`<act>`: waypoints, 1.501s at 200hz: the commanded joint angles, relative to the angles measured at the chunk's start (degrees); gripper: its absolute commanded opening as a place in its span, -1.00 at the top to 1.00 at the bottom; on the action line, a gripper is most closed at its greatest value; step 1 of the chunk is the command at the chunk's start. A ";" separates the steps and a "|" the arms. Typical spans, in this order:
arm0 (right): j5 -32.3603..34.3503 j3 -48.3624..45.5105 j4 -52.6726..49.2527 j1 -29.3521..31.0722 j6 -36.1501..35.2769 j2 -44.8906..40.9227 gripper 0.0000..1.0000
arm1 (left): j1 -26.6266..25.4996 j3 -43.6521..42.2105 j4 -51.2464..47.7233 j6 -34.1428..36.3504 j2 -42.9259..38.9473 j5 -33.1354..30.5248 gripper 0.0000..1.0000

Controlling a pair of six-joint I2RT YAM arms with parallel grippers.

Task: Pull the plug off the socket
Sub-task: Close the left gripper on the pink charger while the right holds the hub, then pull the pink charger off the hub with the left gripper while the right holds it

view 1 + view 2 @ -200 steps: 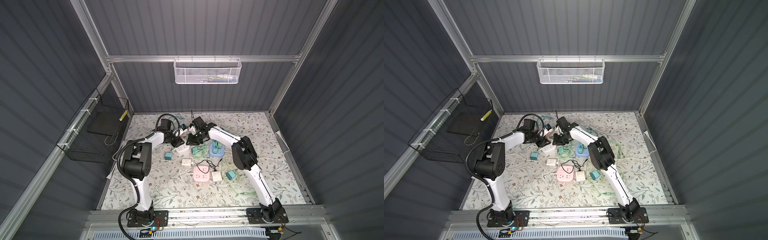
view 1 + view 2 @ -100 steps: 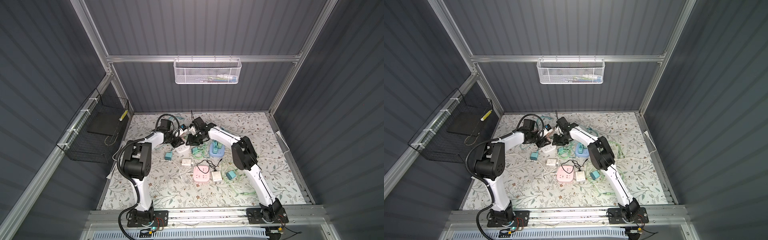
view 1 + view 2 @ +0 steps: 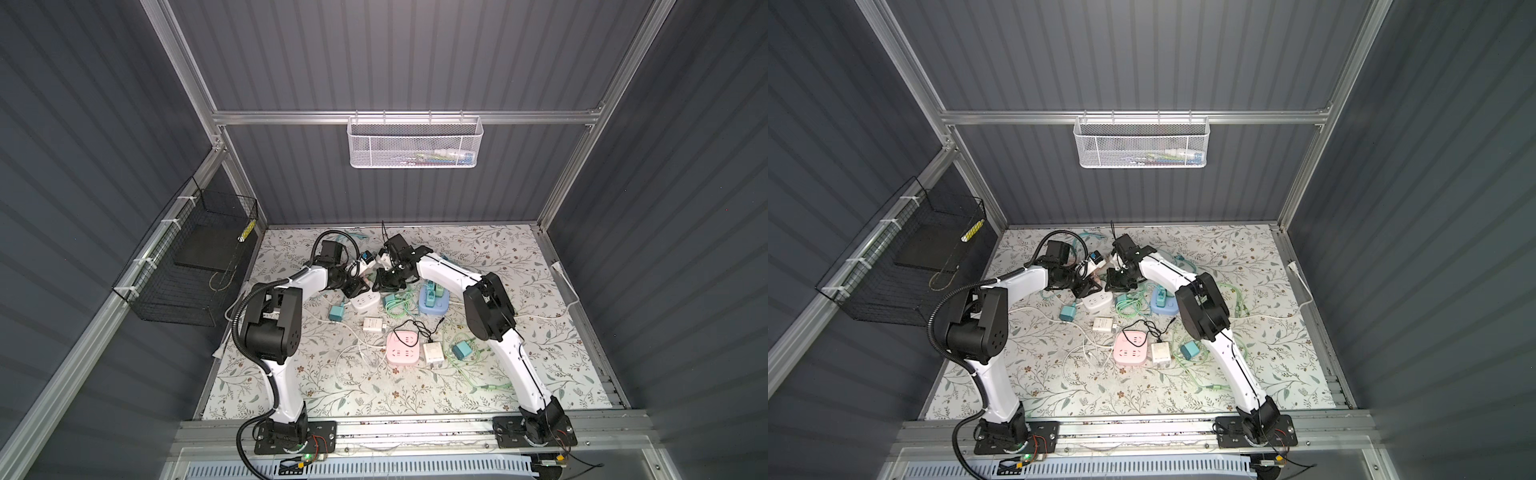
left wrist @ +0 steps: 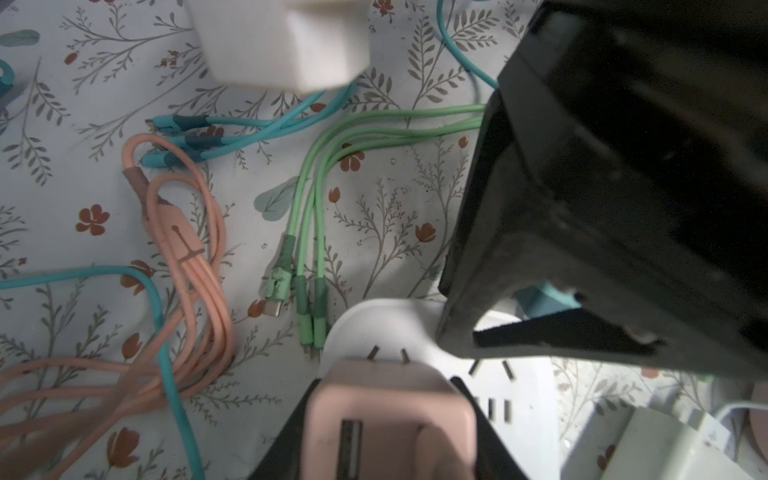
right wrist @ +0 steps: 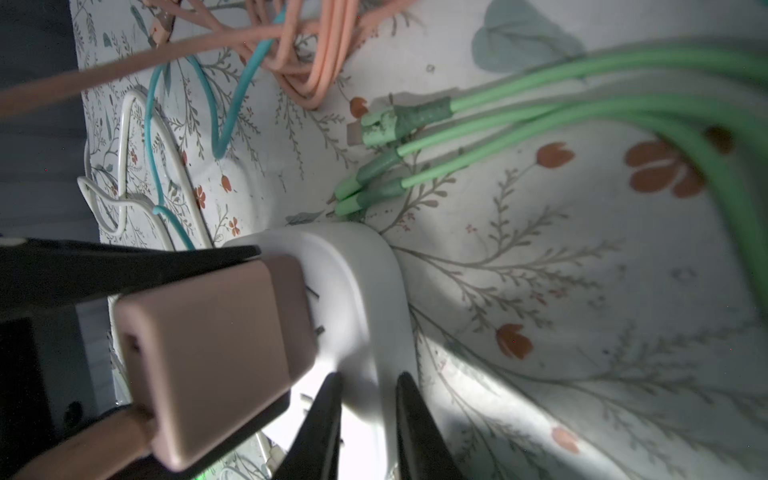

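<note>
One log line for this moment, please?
left gripper: shut on pink square plug | right gripper: shut on white socket strip | prongs: not visible

floral tabletop (image 3: 374, 395), white socket strip (image 3: 365, 300), pink socket block (image 3: 402, 348), green cables (image 3: 399, 305)

White links (image 3: 286, 386), black joints (image 3: 270, 328), ribbed black cable (image 3: 237, 322)

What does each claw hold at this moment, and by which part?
Left claw grips the pink rectangular charger plug by two opposite sides. Right claw pinches the white plastic power strip at its rim.
</note>
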 commanded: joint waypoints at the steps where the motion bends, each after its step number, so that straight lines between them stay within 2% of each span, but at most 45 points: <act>1: 2.59 -3.56 -5.90 1.27 -0.22 1.80 0.59 | -1.29 0.83 2.97 -2.64 -4.52 7.52 0.54; 72: 3.51 -9.98 -3.72 2.86 1.46 -0.20 0.65 | -1.20 2.26 5.83 -4.87 -5.72 10.36 0.58; 113: 4.47 -11.02 -3.42 3.22 1.29 -0.66 0.65 | -1.34 2.21 5.38 -4.11 -5.36 9.22 0.58; 129: 4.49 -11.78 -1.96 3.23 1.66 -1.62 0.57 | -2.39 2.44 2.79 -1.46 -4.71 6.39 0.58; 154: 4.31 -9.45 -2.30 3.22 1.54 -1.77 0.46 | -2.58 0.96 2.98 -1.53 -4.17 6.10 0.58; 177: 4.49 -8.18 -2.55 3.35 1.47 -1.62 0.22 | -2.86 0.08 4.16 -1.97 -3.32 5.65 0.58; 231: 4.58 -9.50 -2.17 3.49 2.24 -0.60 0.23 | -2.87 1.33 6.21 -4.34 -2.91 6.69 0.58; 300: 4.23 -12.21 1.00 3.22 3.79 -1.54 0.28 | -1.87 1.27 5.78 -4.55 -5.85 4.38 0.59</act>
